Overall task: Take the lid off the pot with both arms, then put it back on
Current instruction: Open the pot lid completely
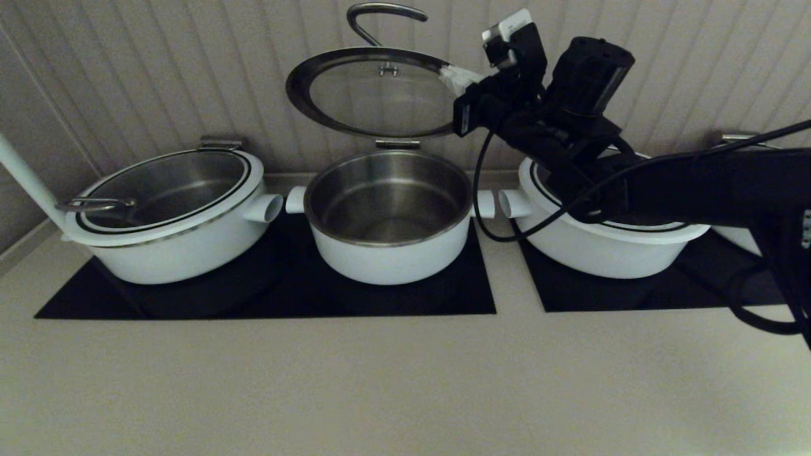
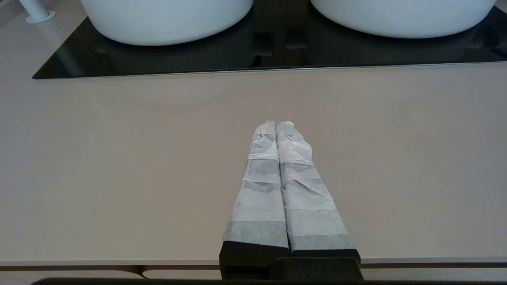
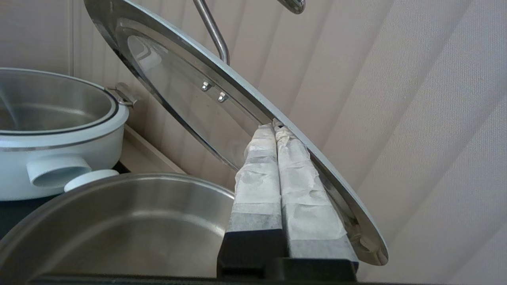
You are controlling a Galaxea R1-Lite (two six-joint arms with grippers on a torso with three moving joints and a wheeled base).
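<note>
Bare beige counter (image 1: 380,392) filled the foreground of the head view, with two black cooktops (image 1: 266,297) set side by side behind it. On the left cooktop the pot (image 1: 389,212) stood open, its steel inside showing and a stub handle jutting from each side. Its lid (image 1: 374,92) was raised above it, tilted up against the ribbed wall (image 1: 158,69) with its underside facing forward and the curved steel handle on the wall side. The right gripper (image 1: 459,79), reaching in from the right on its black arm (image 1: 697,187), met the lid's right edge; in the right wrist view its two padded fingers (image 3: 257,178) lay pressed together with their tips at the lid's rim, nothing visibly caught between them. A wider pot (image 1: 168,212) sat to the left with a glass lid on it, and another wide pot (image 1: 595,247) sat on the right cooktop, partly behind the arm. The left gripper (image 2: 276,126), seen only in its wrist view, hung over the bare counter in front of the left cooktop, fingers together and holding nothing.
</note>
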